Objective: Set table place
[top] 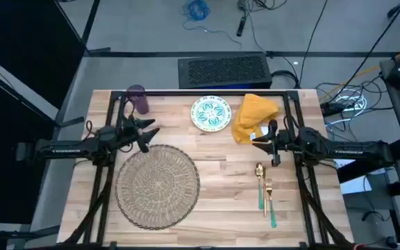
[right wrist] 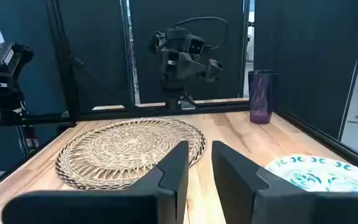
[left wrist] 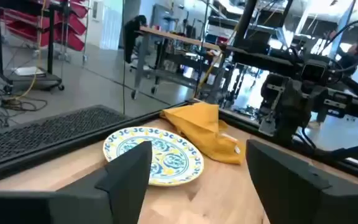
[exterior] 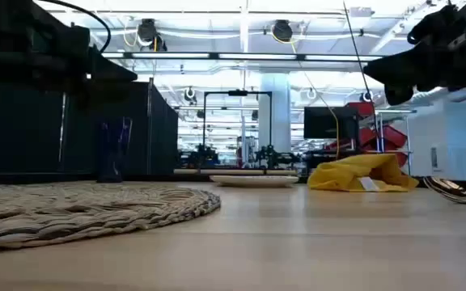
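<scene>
The round woven straw mat (top: 157, 184) lies flat on the near left part of the wooden table (top: 221, 173). At the far edge the purple cup (top: 138, 99) stands upright, the teal-patterned plate (top: 210, 114) lies flat, and the crumpled yellow napkin (top: 254, 117) lies beside it. A gold fork and spoon with teal handles (top: 264, 196) lie side by side at the near right. My left gripper (top: 153, 137) hovers open over the mat's far edge. My right gripper (top: 255, 142) hovers near the napkin, its fingers a narrow gap apart (right wrist: 199, 162), holding nothing.
A black frame (top: 200, 92) runs along the table's far edge and down both sides. A dark perforated box (top: 222, 69) sits beyond the far edge. Bare wood (top: 224, 208) lies between the mat and the cutlery.
</scene>
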`<state>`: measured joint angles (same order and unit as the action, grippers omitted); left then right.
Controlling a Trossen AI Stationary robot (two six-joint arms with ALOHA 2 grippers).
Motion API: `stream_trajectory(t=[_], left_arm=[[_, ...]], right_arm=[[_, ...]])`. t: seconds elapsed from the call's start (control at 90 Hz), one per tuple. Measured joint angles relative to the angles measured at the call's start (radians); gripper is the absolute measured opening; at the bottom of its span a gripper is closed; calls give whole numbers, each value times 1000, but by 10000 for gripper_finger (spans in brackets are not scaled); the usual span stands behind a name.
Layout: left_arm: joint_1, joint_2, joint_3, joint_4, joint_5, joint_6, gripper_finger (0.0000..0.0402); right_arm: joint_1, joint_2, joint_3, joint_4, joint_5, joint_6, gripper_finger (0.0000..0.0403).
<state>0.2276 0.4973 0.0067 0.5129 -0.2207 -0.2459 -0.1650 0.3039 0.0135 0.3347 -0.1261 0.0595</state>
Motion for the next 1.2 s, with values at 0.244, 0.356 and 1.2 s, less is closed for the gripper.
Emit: stream_trajectory(t=[0.244, 0.356, 1.2], left_arm=[[0, 0, 0, 3, -1, 5, 244], [0, 0, 0, 3, -3, 24, 244], [-1, 12, 212, 31, 52, -36, 244]], right_arm=[[0, 0, 0, -6, 0, 0, 57], [0, 0, 0, -6, 0, 0, 57], [0, 98, 304, -193, 210, 54, 57]])
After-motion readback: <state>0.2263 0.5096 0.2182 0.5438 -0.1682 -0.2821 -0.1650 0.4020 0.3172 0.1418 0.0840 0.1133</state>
